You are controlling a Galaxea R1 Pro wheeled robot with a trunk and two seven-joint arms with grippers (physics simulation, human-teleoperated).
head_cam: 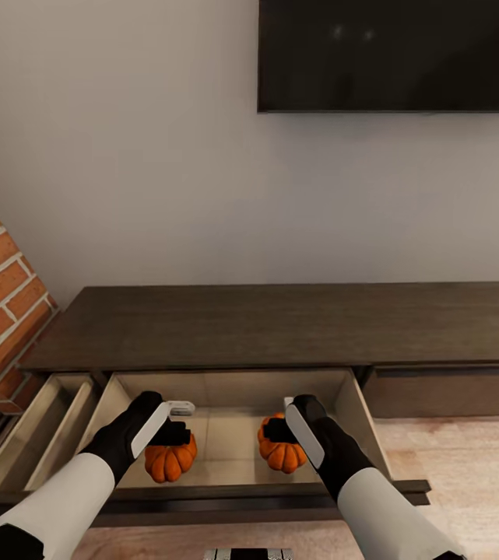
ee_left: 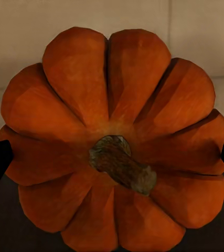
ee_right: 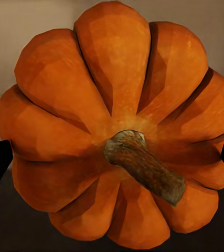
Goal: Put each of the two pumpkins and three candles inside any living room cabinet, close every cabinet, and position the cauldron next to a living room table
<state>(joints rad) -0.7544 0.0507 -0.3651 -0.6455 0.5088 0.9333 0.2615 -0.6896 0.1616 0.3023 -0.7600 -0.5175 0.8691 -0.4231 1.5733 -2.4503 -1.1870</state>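
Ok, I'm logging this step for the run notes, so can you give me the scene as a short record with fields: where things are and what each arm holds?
Cabinet: long dark-brown wooden cabinet against the wall, below a dark screen.
Open drawers: wide beige-lined drawer pulled out; a narrower one to its left also open.
Left tool: fingers either side of a small ribbed orange pumpkin, inside the wide drawer.
Right tool: fingers either side of the second orange pumpkin, same drawer.
Release: unclear whether either pumpkin rests on the drawer floor.
Left side: red brick column.
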